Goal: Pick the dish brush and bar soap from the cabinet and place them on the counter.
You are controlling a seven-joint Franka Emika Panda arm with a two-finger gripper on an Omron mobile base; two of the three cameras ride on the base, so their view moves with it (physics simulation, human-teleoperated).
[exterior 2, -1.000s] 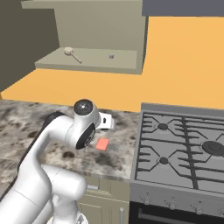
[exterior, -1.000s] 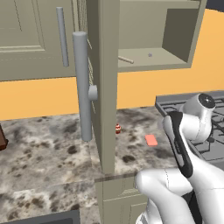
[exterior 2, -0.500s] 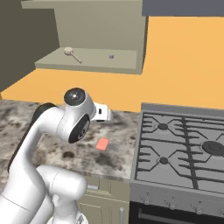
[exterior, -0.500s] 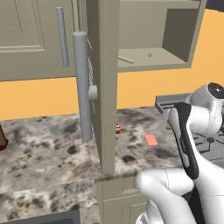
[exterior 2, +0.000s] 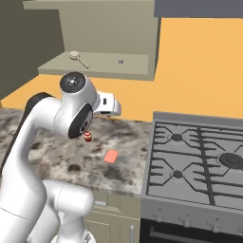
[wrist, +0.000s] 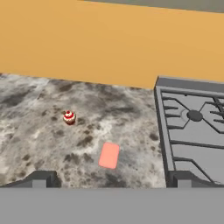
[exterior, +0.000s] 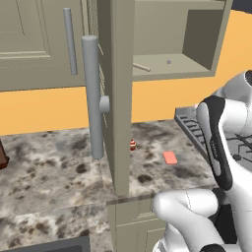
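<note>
The tool, its jaws spread wide and empty, hangs above the tabletop with the bar soap lying flat just ahead, while the dish brush lies up on the cabinet shelf.

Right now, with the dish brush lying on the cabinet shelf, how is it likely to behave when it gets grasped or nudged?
The dish brush has a thin straight handle, so it probably stays stiff and feels light. Its small round head sits at one end, so a grasp far along the handle may let it tip head-down. Lying flat on the cabinet shelf, a sideways nudge would likely pivot or roll it.
</note>
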